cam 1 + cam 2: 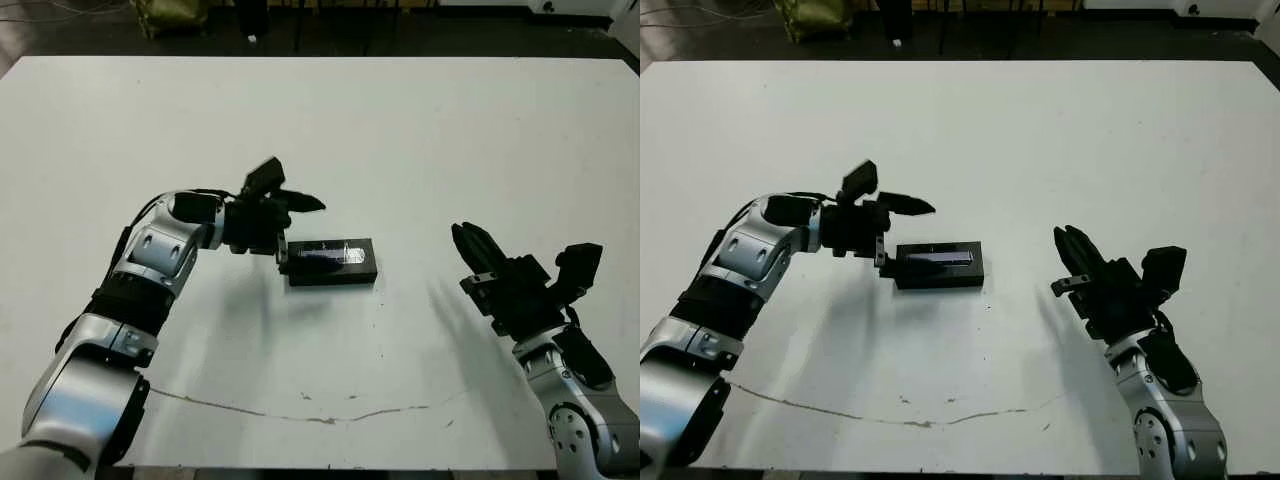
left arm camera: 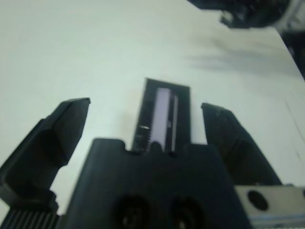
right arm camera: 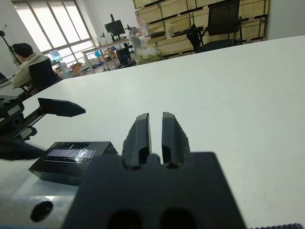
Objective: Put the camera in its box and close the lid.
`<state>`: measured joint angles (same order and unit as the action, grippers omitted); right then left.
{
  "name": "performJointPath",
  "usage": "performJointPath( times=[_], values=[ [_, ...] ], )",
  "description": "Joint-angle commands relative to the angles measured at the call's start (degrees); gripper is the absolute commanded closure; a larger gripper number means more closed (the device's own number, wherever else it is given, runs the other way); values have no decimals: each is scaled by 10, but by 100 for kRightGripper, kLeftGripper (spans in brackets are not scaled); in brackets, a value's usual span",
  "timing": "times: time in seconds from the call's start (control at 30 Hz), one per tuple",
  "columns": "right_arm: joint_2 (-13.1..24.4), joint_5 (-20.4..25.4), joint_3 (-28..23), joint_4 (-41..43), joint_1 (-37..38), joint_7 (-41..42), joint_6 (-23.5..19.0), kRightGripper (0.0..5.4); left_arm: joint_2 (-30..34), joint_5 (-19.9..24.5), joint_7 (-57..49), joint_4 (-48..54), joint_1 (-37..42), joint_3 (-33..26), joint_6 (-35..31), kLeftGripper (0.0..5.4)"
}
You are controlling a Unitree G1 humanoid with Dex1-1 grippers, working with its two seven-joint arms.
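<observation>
L gripper (image 1: 288, 225): its two black fingers (image 2: 62, 129) are spread wide, nothing held between them. One finger pokes out above the far-left corner of the lid (image 1: 331, 261), the other sits down by the lid's left end; can't tell from here whether it touches. In the left wrist view the lid's glossy strip runs straight up the gap between the fingers, with bare table either side.

The lid lies flat on top of the box (image 1: 937, 280), so the box reads as one shut black block w/ a silvery-blue strip along the top; only its dark side wall shows under the lid. The camera isn't visible anywhere in these views. Whether it's inside can't be told.

R gripper (image 1: 1077, 260): fingers (image 3: 143, 133) pressed together w/ only a thin slit between, holding nothing. It sits well to the right of the lid, raised off the table (image 1: 450, 130), fingers pointing up and back toward the lid's side.

L arm (image 1: 150, 270) reaches in from the lid's left, silver forearm bent at the elbow. R arm (image 1: 575, 400) comes up from the near edge, right of the lid.

Nearer than the lid, a thin dark crack or line (image 1: 300, 415) wanders across the white table.

Beyond the lid in the right wrist view: a person (image 3: 26, 64) seated, desks, shelves of boxes.
</observation>
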<state>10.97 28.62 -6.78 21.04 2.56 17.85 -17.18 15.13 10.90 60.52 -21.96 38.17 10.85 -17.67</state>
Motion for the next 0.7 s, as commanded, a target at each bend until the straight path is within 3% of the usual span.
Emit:
performJointPath(
  times=[0.03,0.17,0.37,0.7],
  values=[
    [-2,-4,0,-2,8,-8,-9,540,-13,6,-87,57,-57,-33,-23,1],
    [-2,-2,0,0,8,-11,-12,540,-52,42,-176,117,-101,-77,-45,40],
    [-4,2,1,-4,8,-5,-8,540,-78,11,-274,215,-162,-53,-11,184],
    [-5,-11,5,-6,10,-6,1,540,-141,9,-379,277,-213,-7,-61,431]
  ],
)
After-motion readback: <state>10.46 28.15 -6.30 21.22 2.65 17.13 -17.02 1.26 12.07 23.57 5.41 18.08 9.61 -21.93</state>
